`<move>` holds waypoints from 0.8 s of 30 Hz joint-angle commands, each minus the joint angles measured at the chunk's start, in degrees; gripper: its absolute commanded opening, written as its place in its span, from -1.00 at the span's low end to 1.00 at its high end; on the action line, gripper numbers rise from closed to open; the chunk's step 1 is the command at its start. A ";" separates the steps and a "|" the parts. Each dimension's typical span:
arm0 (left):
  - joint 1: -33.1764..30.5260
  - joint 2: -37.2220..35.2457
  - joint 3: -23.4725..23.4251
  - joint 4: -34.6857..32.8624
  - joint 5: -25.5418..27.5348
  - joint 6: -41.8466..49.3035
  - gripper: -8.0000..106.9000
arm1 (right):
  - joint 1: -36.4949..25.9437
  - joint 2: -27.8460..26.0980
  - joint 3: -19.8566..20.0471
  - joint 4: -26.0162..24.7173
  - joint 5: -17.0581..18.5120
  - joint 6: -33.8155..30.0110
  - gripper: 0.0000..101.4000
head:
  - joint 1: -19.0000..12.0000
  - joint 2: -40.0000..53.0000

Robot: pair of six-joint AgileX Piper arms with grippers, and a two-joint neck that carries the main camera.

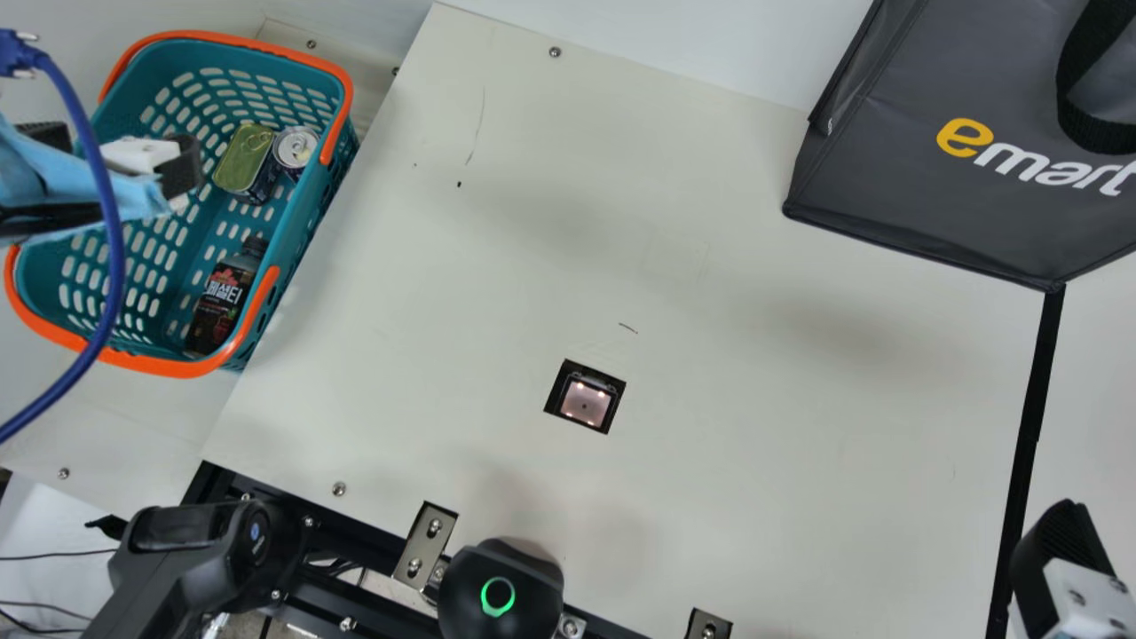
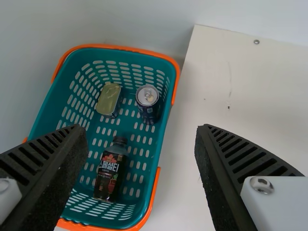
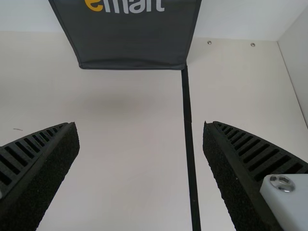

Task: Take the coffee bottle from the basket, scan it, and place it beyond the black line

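My left gripper (image 1: pixel 114 153) hangs over the left part of the teal basket (image 1: pixel 306 209) in the main view, open and holding nothing. The dark coffee bottle (image 1: pixel 222 300) lies inside the basket, near its front right side. In the left wrist view the bottle (image 2: pixel 110 171) lies below and between the wide-apart fingers of the left gripper (image 2: pixel 140 159). My right gripper (image 1: pixel 1065 568) is at the main view's lower right corner, by the black line (image 1: pixel 1029 426). The right wrist view has the right gripper (image 3: pixel 141 159) open above that line (image 3: pixel 189 144).
A green-lidded tin (image 1: pixel 243 160) and a can (image 1: pixel 295 148) share the basket. The scanner (image 1: pixel 586 401) sits in a cut-out of the table (image 1: pixel 754 444). A dark grey bag (image 1: pixel 896 177) stands at the back right, and a blue cable (image 1: pixel 114 240) crosses before the basket.
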State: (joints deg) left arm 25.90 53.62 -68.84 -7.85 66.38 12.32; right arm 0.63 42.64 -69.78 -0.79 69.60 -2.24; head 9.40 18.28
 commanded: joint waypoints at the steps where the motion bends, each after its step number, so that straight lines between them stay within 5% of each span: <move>1: 3.29 0.50 0.14 -1.42 -0.36 2.09 0.71 | 0.00 0.00 0.00 0.00 0.00 0.00 0.79 | -1.48 0.14; 24: 15.21 7.14 5.43 -8.84 -5.90 17.59 0.71 | 0.00 0.00 0.00 0.00 0.00 0.00 0.79 | -1.48 0.14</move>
State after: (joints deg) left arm 41.13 60.48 -63.57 -16.88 60.45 29.90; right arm 0.63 42.64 -69.78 -0.79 69.60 -2.24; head 9.40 18.28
